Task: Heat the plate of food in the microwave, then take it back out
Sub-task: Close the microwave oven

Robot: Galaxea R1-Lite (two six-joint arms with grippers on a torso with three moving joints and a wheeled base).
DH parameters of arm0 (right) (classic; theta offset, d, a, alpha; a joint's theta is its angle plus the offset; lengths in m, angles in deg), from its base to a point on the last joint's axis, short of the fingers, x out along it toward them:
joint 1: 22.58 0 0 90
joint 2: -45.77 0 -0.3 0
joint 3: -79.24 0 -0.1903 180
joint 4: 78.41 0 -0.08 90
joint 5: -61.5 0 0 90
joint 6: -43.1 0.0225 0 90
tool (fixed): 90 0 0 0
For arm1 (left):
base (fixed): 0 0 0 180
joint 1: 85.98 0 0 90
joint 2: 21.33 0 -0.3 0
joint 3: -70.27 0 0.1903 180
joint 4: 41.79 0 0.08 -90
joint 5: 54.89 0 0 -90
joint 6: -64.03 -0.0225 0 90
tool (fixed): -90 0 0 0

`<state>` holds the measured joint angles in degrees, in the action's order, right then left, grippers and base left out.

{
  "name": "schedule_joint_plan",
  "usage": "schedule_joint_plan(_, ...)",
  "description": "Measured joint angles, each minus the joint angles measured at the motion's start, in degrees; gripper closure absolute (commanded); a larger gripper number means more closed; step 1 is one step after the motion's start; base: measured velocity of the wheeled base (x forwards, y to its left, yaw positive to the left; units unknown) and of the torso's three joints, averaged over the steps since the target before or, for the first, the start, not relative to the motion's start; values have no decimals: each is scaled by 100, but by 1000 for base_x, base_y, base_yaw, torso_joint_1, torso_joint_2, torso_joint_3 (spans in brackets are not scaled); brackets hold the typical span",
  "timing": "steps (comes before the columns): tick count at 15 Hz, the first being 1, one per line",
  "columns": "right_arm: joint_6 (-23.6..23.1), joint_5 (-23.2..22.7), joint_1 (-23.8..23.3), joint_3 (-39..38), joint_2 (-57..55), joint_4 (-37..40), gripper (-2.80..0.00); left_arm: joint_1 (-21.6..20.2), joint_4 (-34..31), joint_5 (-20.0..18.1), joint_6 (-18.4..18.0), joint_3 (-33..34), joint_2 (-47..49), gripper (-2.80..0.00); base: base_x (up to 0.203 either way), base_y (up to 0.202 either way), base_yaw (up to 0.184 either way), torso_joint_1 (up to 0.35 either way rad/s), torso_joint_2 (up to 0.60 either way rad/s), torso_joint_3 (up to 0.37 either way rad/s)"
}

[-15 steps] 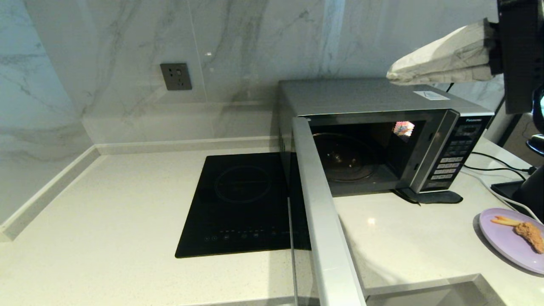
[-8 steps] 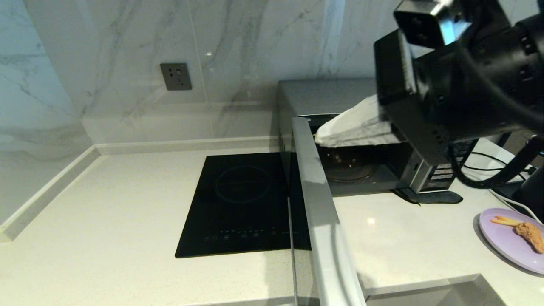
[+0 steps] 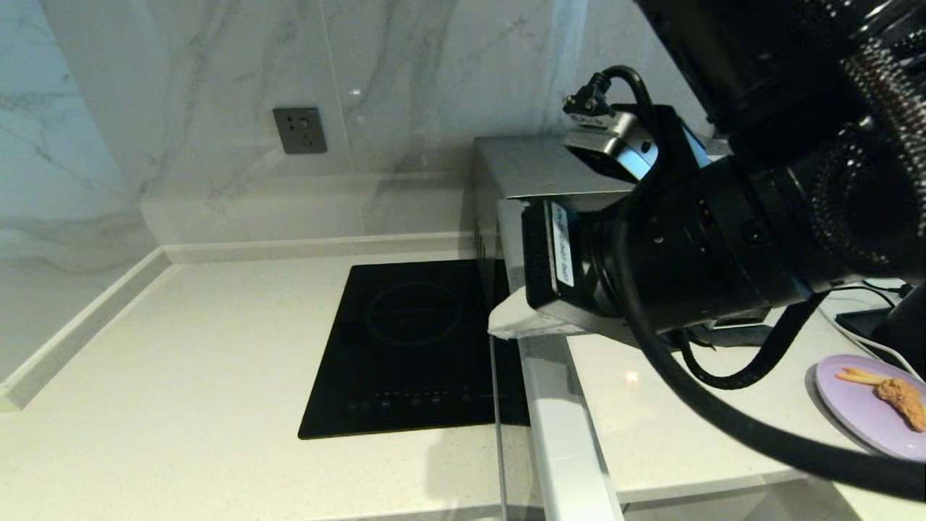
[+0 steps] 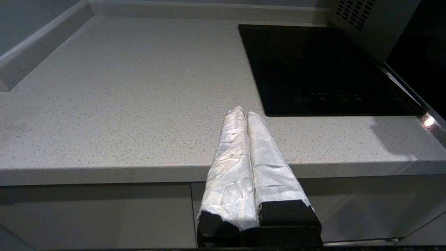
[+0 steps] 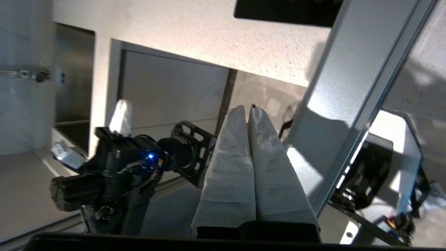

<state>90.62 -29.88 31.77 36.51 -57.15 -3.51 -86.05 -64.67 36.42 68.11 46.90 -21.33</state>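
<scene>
Door (image 3: 557,405) of microwave (image 3: 528,166) swung wide over counter (image 3: 181,347) front edge, beside cooktop (image 3: 412,340) | plate of food (image 3: 868,405) at counter's far right, well apart from microwave | right gripper (image 3: 506,322) pressed closed, empty, at door's outer side, arm reaching across oven | left gripper (image 4: 245,115) clenched shut, parked before counter edge.

I'm working in a home kitchen: a pale speckled stone table (image 3: 181,376) with an upstand, marble-look wall panels (image 3: 217,72) carrying a grey wall socket (image 3: 299,130), a black induction cooktop (image 3: 412,347) set flush, a silver microwave (image 3: 528,170), cabinet fronts (image 4: 97,212) beneath.
</scene>
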Motion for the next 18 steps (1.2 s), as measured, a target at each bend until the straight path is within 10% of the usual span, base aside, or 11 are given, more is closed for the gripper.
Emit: schedule_joint_plan(18,655,1344,-416,-34,235,1515,0,0,0,-1,1,0,0,0,0,0,0,0,0,0)
